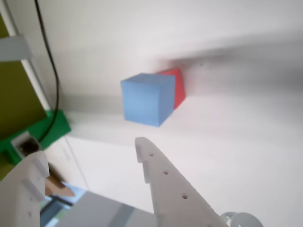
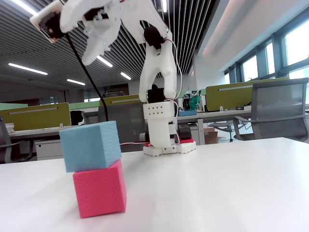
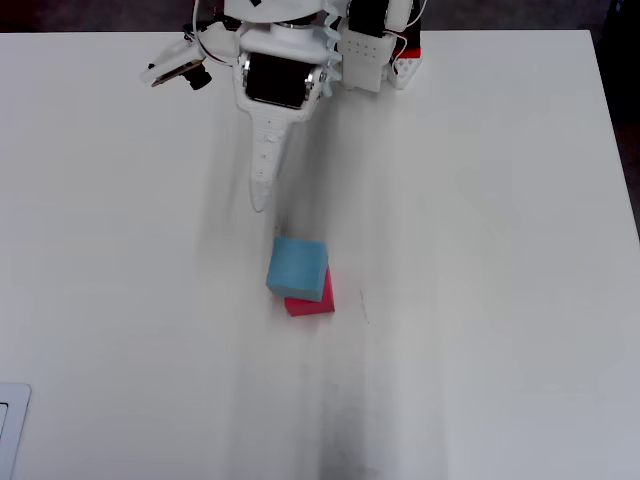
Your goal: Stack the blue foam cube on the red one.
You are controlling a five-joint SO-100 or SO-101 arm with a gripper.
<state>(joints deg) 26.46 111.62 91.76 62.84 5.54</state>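
Note:
The blue foam cube [image 2: 91,145] rests on top of the red foam cube [image 2: 100,191], turned a little and overhanging to the left in the fixed view. In the overhead view the blue cube [image 3: 297,265] covers most of the red cube [image 3: 312,302]. The wrist view shows the blue cube [image 1: 147,99] with the red one [image 1: 179,87] peeking out behind it. My gripper [image 1: 90,151] is open and empty. It is raised well above the table [image 2: 91,50] and pulled back toward the base, its tip [image 3: 258,200] apart from the stack.
The arm's base [image 3: 385,45] stands at the table's far edge. A black cable [image 1: 49,61] runs to a green clamp [image 1: 47,127] at the table edge. A white object [image 3: 10,430] lies at the overhead view's lower left corner.

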